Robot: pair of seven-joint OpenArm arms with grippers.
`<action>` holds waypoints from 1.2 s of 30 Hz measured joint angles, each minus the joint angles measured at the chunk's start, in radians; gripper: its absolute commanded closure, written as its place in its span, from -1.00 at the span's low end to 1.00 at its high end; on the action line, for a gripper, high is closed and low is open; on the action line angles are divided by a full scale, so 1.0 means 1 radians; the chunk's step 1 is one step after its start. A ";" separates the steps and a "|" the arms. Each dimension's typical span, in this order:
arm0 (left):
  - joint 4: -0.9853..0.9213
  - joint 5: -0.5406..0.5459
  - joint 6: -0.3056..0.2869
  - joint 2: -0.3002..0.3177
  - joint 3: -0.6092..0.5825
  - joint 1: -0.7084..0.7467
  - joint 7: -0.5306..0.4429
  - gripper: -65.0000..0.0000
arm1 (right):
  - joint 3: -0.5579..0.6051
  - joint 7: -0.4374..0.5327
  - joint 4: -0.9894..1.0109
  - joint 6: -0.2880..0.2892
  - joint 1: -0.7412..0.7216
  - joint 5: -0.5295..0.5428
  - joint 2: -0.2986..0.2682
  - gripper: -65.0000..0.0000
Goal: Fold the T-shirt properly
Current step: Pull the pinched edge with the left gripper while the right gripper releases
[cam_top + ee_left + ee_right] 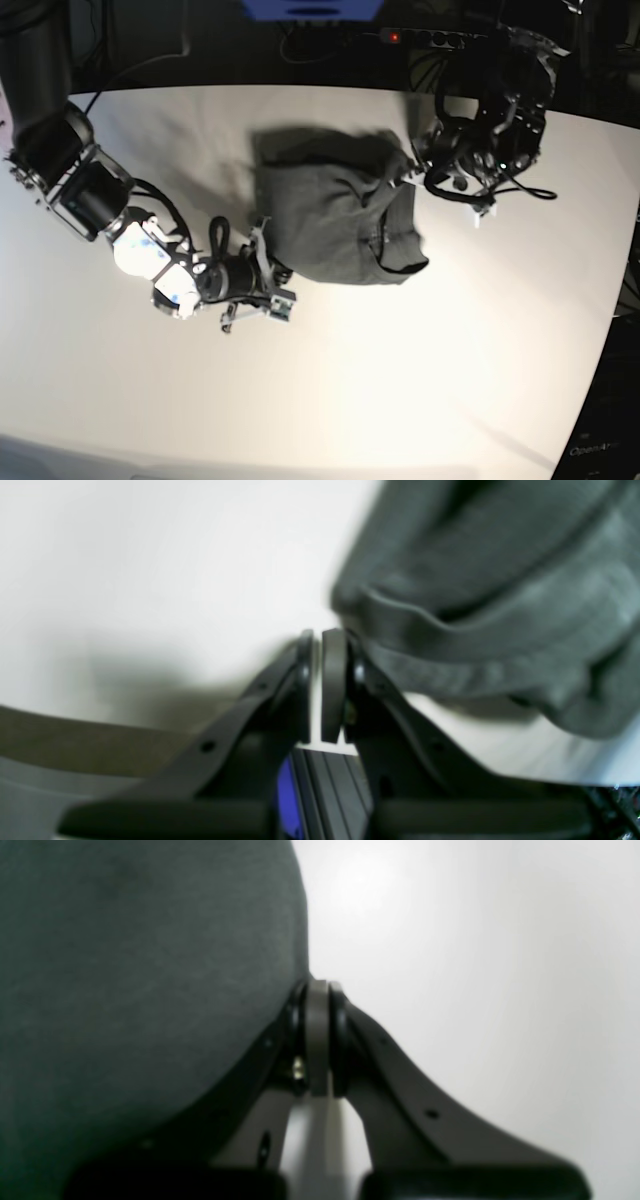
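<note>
Plain dark charcoal-grey T-shirt (335, 225), no print, partly held up by the black left tool (322, 640) with its grey pads. Right tool (317, 987) is black too, grey pad between its tips. White surface (400, 380) all around them. Black cables (490, 185) behind the left tool.

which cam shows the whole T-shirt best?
Base: the whole T-shirt is in view, partly held up off the table. Left wrist shows only blurred folds; right wrist only a plain patch of cloth.
</note>
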State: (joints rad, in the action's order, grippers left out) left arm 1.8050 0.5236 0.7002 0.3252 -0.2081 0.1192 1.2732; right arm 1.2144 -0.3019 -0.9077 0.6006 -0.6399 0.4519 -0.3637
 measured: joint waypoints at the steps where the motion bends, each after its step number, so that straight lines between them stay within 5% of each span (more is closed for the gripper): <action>1: -0.001 0.010 -0.001 0.006 0.000 -0.002 0.002 0.91 | 0.000 0.000 0.000 0.000 0.000 0.000 0.000 1.00; 22: -0.211 0.034 -0.008 -0.021 -0.076 -0.141 -0.041 0.91 | -0.005 0.032 -0.004 -0.013 0.029 0.006 0.000 1.00; 36: -0.274 0.038 -0.008 -0.020 -0.119 -0.243 -0.036 0.91 | -0.084 0.134 -0.013 0.045 0.106 0.079 -0.111 1.00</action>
State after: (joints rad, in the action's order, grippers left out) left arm 1.5311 0.5613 0.6922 0.3054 -0.3267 -0.1238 1.2373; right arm 1.1301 -0.1677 -0.9203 0.6460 -0.5335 0.5304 -0.4747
